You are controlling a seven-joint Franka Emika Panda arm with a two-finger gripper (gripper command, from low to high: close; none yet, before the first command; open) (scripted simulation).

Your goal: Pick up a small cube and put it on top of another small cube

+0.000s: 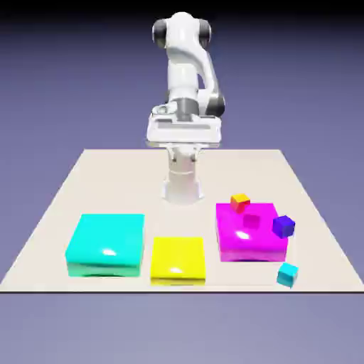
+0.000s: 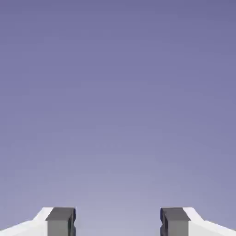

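Observation:
The small cube (image 1: 287,274), tiny and cyan, lies on the table near the front edge at the exterior view's right, just in front of the magenta block (image 1: 238,245). On that block rest a small purple cube (image 1: 283,226), a small red-orange cube (image 1: 240,202) and a small pink cube (image 1: 251,220). My gripper (image 1: 183,135) hangs high above the table's far side, well away from all cubes. In the hand view the gripper (image 2: 118,222) is open, with only the blue-violet backdrop between its grey fingertips (image 2: 61,221).
A large flat cyan block (image 1: 106,244) sits at the front on the exterior view's left. A flat yellow block (image 1: 178,259) lies beside it in the middle. The robot's base (image 1: 182,186) stands at the far middle of the beige table (image 1: 106,178).

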